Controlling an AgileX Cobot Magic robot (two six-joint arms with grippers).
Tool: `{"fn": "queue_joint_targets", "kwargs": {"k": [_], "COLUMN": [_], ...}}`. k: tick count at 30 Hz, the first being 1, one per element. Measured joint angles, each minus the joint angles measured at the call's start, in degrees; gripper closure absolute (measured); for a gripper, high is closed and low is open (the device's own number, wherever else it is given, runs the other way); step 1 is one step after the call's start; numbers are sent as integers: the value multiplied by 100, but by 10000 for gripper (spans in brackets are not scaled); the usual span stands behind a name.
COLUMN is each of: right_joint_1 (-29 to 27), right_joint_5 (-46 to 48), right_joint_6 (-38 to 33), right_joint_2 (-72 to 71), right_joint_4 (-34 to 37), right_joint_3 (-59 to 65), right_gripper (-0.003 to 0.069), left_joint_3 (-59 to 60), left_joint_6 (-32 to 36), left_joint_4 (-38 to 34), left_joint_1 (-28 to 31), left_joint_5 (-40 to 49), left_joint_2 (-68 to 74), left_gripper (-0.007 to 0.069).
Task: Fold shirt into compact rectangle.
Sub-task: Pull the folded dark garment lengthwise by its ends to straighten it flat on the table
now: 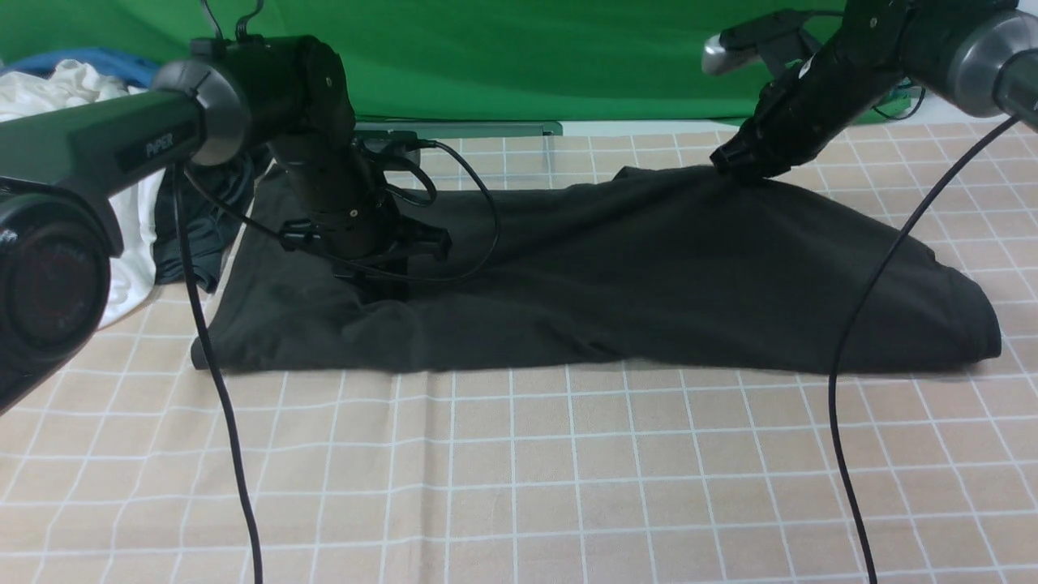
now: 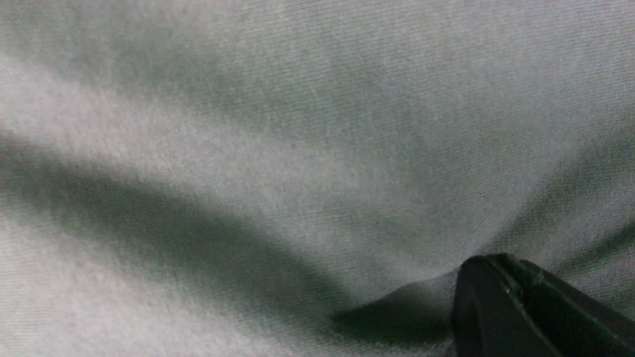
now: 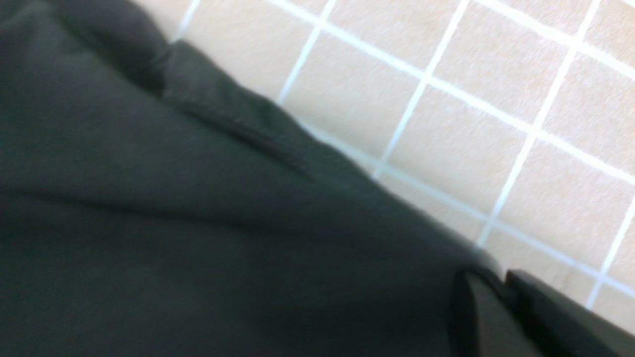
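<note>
The black shirt lies spread across the checked tablecloth, its near edge folded along a straight line. My left gripper points down into the shirt's left part. In the left wrist view its fingers are shut together, and the fabric puckers in creases toward their tips. My right gripper is at the shirt's far right edge, where the cloth rises in a peak to it. The right wrist view shows that gripper slightly open at the hemmed edge of the shirt.
White and blue clothes are piled at the back left, with a dark grey garment beside the shirt. A green backdrop closes the far side. Black cables hang from both arms over the tablecloth.
</note>
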Motion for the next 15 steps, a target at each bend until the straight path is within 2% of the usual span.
{"fn": "queue_joint_targets", "kwargs": {"k": [4,6,7,10,13,15], "right_joint_1": [-27,-27,-27,-114,-381,-600], "right_joint_5": [396,887,1143,1782,2021,2074], "right_joint_6": [487,560,645,879,998,1039], "right_joint_2": [-197,-449,-585,-856,-1050,-1179], "right_joint_4": [-541,-821,-991,-1283,-1166,-991], "right_joint_3": [-184,-256,-286,-324,-92,314], "right_gripper": [275,207,204,298,519,596], "left_joint_3": [12,19,19,23,23,23], "left_joint_6": [0,0,0,0,5,23], "left_joint_4": [0,0,0,13,13,20], "left_joint_1": [0,0,-5,-51,-157,-276], "left_joint_5": [0,0,0,11,54,109], "left_joint_2": [-57,-111,-140,-235,-353,-406], "left_gripper": [606,606,606,606,606,606]}}
